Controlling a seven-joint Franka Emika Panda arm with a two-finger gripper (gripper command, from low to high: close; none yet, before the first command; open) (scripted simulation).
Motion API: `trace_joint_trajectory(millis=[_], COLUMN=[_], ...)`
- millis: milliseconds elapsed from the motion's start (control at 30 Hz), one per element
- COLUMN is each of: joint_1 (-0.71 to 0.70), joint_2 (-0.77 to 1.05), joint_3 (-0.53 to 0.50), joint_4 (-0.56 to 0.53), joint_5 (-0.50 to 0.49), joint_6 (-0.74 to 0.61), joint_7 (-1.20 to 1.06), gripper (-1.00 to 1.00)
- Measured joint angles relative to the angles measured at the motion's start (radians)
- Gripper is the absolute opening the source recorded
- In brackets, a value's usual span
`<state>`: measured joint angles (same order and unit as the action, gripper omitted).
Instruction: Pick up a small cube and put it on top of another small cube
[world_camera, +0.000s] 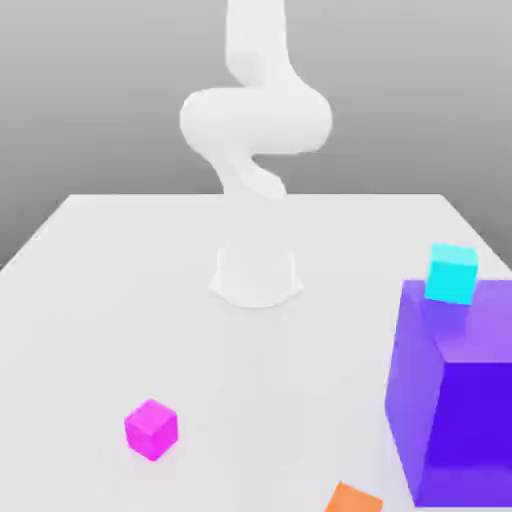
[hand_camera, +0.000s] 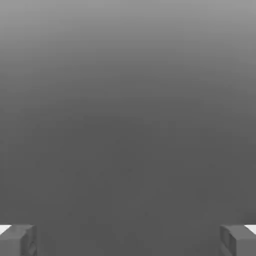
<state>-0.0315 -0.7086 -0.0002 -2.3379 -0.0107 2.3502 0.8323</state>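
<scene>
The small magenta-pink cube lies on the white table, toward the front on the exterior view's left. A cyan cube rests on top of a big purple block on the exterior view's right. An orange cube pokes in at the front edge of that view. The white arm rises from its base at the table's middle and runs up out of the picture. In the hand view my gripper is open, its two grey fingertips far apart with nothing between them, against plain grey.
The big purple block stands tall on the exterior view's right. The arm's round base sits mid-table. Bare white tabletop stretches between the base and the magenta cube.
</scene>
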Motion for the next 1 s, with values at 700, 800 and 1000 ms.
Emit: trace_joint_trajectory(millis=[700,800,1000], joint_1=[-0.210,-0.225,-0.257], joint_2=[0.768,0.876,1.047], joint_3=[-0.081,-0.071,-0.034], joint_4=[-0.318,-0.333,-0.305], joint_5=[0.011,0.051,0.081], joint_6=[0.422,0.495,0.631], joint_7=[0.198,0.185,0.164], gripper=[0.00,0.00,-1.00])
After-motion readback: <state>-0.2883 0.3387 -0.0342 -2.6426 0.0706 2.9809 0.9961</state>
